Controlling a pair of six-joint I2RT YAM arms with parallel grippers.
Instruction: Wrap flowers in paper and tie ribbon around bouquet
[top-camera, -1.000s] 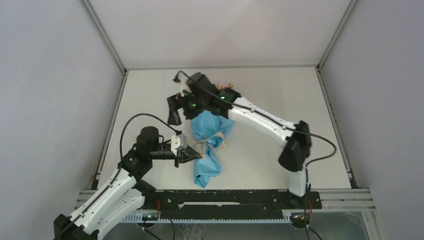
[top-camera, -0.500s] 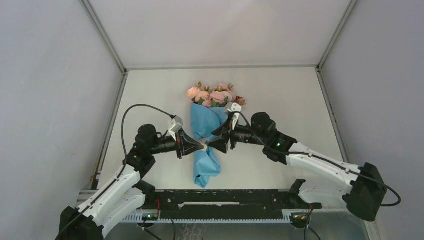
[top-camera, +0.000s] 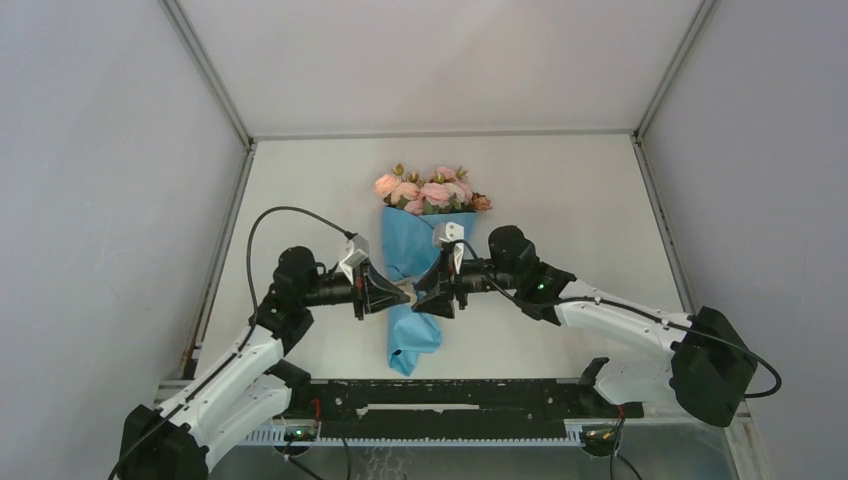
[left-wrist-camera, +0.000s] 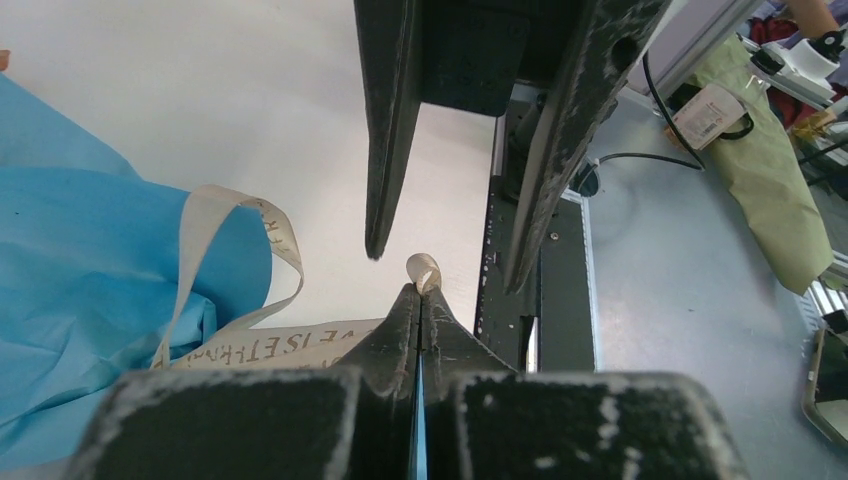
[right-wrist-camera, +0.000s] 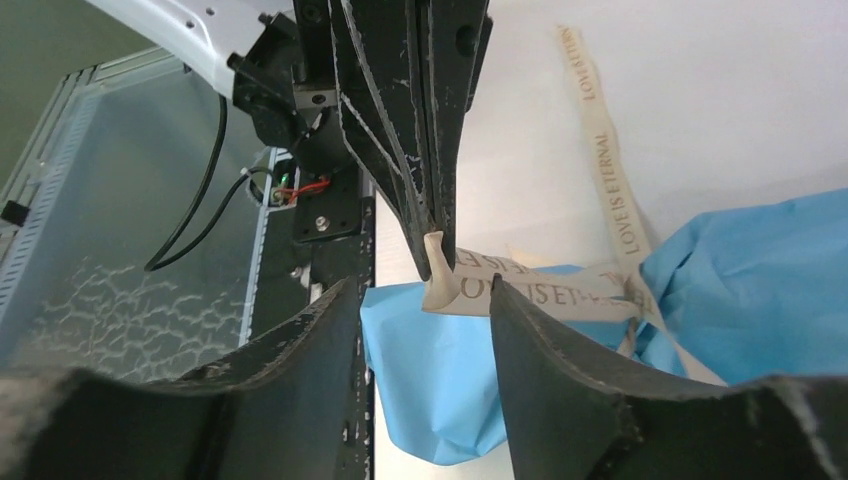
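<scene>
Nearest me, my left gripper (top-camera: 398, 295) is clamped fully shut on the curled end of the cream ribbon (left-wrist-camera: 250, 345). In its wrist view the tip of the strip pokes out just past the closed fingertips. A second ago that gripper sat in much the same spot. It has since shifted only slightly, staying at the narrow waist of the bouquet (top-camera: 408, 258).

Facing it, my right gripper (top-camera: 428, 293) has its jaws part open, one finger on either side of that same ribbon end, with a gap on both sides. It has hold of nothing. A second ago this arm was stretched out over the far blooms. Half a second ago it had swung round to the bouquet's right side, and now it has edged in closer to the left gripper.

The ribbon, printed LOVE IS ETERNAL, runs from the pinch across the light blue paper (top-camera: 415, 340) at the waist. The bouquet lies where it lay on the white table (top-camera: 600, 200), crumpled tail toward the near edge and wide end away. At the far end the pink roses (top-camera: 430, 190), hidden by the right arm a second ago, are in full view.
</scene>
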